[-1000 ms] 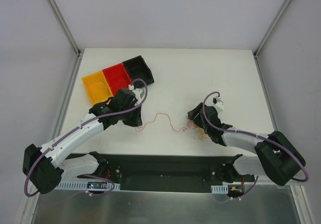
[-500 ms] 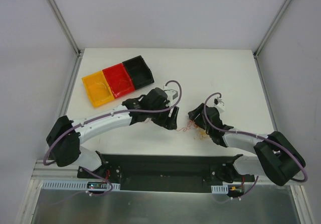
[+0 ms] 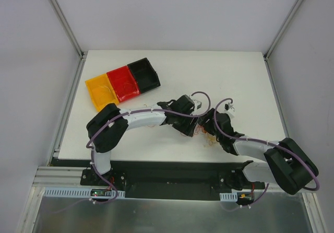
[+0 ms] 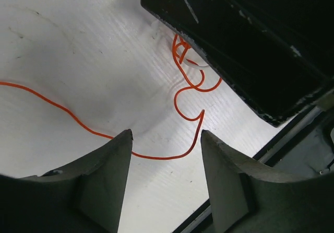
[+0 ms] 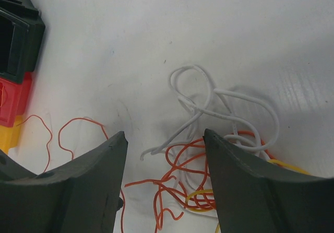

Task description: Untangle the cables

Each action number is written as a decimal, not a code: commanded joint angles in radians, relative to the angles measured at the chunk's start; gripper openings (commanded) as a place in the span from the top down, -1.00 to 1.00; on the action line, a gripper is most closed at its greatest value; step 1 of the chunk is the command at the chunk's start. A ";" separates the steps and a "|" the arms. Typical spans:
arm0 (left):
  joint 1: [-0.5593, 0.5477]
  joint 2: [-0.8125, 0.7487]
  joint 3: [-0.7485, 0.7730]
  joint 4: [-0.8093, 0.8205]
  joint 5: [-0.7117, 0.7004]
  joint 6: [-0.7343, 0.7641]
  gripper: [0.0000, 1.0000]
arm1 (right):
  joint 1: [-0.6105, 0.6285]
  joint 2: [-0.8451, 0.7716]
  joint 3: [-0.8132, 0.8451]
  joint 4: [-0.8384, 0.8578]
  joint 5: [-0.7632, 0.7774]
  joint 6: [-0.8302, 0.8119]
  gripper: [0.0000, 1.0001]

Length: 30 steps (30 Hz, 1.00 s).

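The cables [image 5: 180, 183] are a small tangle of thin orange, white [image 5: 198, 107] and yellow [image 5: 201, 196] wires lying on the white table. My right gripper [image 5: 164, 134] hovers over the tangle, open, and grips nothing. In the top view the tangle [image 3: 207, 138] lies just below the two gripper heads. My left gripper [image 3: 192, 128] has reached across and sits close beside the right gripper [image 3: 204, 124]. In the left wrist view my left gripper [image 4: 166, 134] is open and empty. One orange wire [image 4: 158, 158] runs across the table just past its fingertips and loops toward the right gripper's black body [image 4: 245, 45].
A three-part tray lies at the back left, with a yellow [image 3: 100, 93], a red [image 3: 121, 83] and a black [image 3: 143, 73] compartment. The black base rail [image 3: 167, 173] runs along the near table edge. Metal frame posts stand at the back corners.
My left arm swung right, from beside the tray to right next to the right gripper, and its jaws went from shut to open. The stretched orange wire now lies slack. The right arm barely moved.
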 commanded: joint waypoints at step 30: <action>-0.008 -1.038 -0.144 -0.262 -0.549 0.088 1.00 | 0.001 0.006 0.066 -0.185 0.154 0.103 -0.17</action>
